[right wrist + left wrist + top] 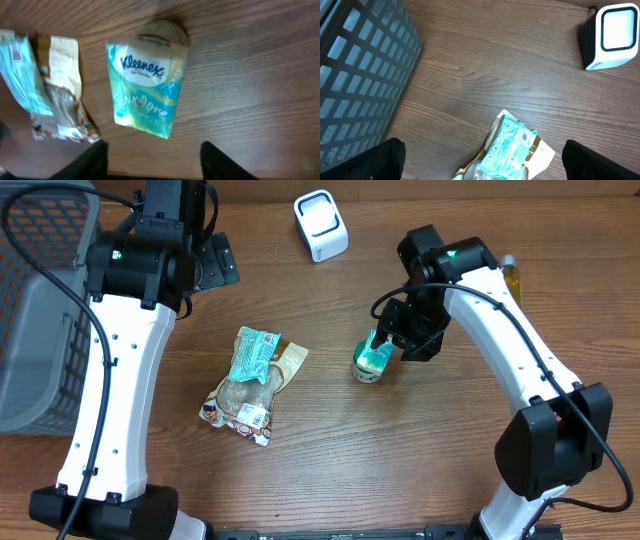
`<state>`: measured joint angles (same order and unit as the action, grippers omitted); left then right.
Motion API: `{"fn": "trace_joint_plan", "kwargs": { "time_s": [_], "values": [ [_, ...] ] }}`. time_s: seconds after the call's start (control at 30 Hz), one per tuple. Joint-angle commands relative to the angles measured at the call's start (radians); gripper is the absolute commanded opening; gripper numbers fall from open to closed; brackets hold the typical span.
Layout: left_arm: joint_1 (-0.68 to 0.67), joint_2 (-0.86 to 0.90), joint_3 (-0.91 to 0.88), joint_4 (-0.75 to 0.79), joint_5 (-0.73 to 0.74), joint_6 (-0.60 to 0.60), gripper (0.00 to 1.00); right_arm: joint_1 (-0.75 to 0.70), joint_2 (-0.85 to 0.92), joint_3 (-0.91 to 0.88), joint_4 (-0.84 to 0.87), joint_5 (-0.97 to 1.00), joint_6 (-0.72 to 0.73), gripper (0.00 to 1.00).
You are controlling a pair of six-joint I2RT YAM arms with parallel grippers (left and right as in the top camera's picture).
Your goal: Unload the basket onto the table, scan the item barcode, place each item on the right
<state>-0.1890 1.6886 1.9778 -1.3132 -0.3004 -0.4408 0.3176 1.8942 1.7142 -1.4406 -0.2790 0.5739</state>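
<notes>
I see a dark grey mesh basket (pixel 40 300) filling the upper left of the overhead frame, standing on the brown wood-grain counter (pixel 330 470). Left of centre lies a crumpled snack pouch (pixel 252 385), flat on the counter and well apart from the basket. Its upper end is teal and beige, its lower end clear over brown contents. I cannot tell whether it is one pack or two. At the upper right, a yellowish bottle (pixel 512 280) shows only in part.

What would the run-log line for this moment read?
left gripper: open, empty | right gripper: open over Kleenex pack | scanner: untouched
</notes>
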Motion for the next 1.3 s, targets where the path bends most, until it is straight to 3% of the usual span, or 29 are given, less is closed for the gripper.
{"fn": "trace_joint_plan", "kwargs": {
  "time_s": [0.0, 1.27],
  "values": [
    [-0.001, -0.022, 0.02, 0.001, -0.014, 0.015, 1.0, 0.001, -0.019, 0.006, 0.001, 0.017, 0.01, 0.59],
    [-0.001, -0.022, 0.02, 0.001, -0.014, 0.015, 1.0, 0.002, -0.019, 0.002, -0.027, 0.054, 0.029, 0.6]
  ]
}}
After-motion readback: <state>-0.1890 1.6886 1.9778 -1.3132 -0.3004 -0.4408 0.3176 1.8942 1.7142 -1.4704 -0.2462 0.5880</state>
